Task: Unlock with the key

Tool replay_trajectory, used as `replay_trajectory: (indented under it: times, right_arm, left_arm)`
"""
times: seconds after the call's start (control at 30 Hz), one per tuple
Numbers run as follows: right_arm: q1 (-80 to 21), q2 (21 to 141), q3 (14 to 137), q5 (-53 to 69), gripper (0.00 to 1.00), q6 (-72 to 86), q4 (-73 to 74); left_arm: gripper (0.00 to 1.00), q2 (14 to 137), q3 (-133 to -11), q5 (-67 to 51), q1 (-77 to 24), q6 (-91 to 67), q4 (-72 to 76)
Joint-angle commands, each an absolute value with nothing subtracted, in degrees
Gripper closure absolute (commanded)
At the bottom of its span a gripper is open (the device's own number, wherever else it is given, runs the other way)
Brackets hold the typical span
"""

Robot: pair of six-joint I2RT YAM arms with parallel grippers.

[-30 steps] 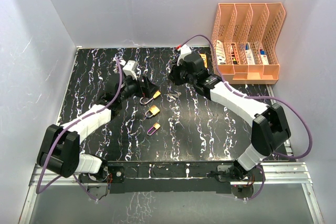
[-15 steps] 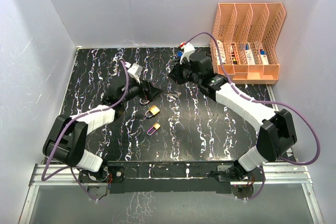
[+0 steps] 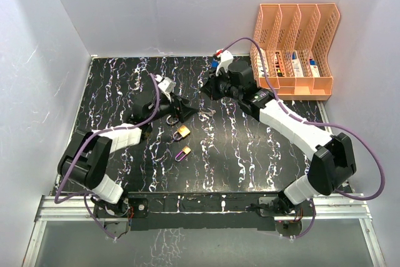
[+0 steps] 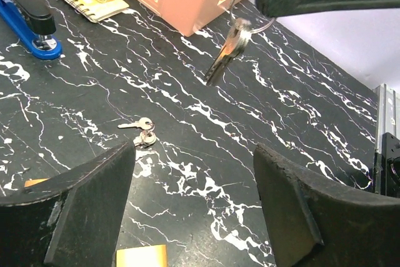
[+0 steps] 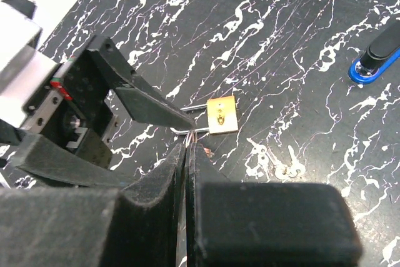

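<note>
Aiming the wide-spread left tool (image 4: 194, 154) toward the hanging keys, above the small brass padlock (image 5: 222, 115), lying mid-frame in the right wrist view, shackle pointing left, long axis flat, left to right. Pinching the silver ring of keys (image 4: 232, 35) in the fully closed right tool (image 5: 187, 148), blades slanting toward lower left.

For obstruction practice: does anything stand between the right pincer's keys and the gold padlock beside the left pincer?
Nothing visible does. The keys hang from the right pincer near the gold padlock; a finger of the left pincer is well above its shackle.
</note>
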State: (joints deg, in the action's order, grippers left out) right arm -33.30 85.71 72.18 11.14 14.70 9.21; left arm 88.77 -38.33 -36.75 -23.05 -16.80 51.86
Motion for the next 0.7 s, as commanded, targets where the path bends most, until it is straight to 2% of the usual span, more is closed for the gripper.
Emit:
replay_trajectory:
  times: [0.0, 0.23, 0.53, 0.67]
  right_arm:
    - [-33.0, 82.6, 71.6, 12.2, 1.00, 14.3, 7.2]
    - [-33.0, 82.4, 71.3, 11.0, 1.00, 17.9, 7.2]
    - [-33.0, 83.6, 71.4, 8.8, 1.00, 26.8, 7.4]
    - [-33.0, 83.6, 71.2, 8.2, 1.00, 28.5, 8.0]
  left_arm:
    - [0.28, 90.1, -41.4, -38.6, -24.1, -15.5, 54.3]
    - [0.49, 89.7, -42.4, -31.6, -27.3, -12.9, 52.4]
    - [0.52, 87.6, -40.8, -13.7, -34.2, -6.7, 53.0]
    - [0.58, 86.6, -38.7, -8.8, -34.7, -6.8, 57.0]
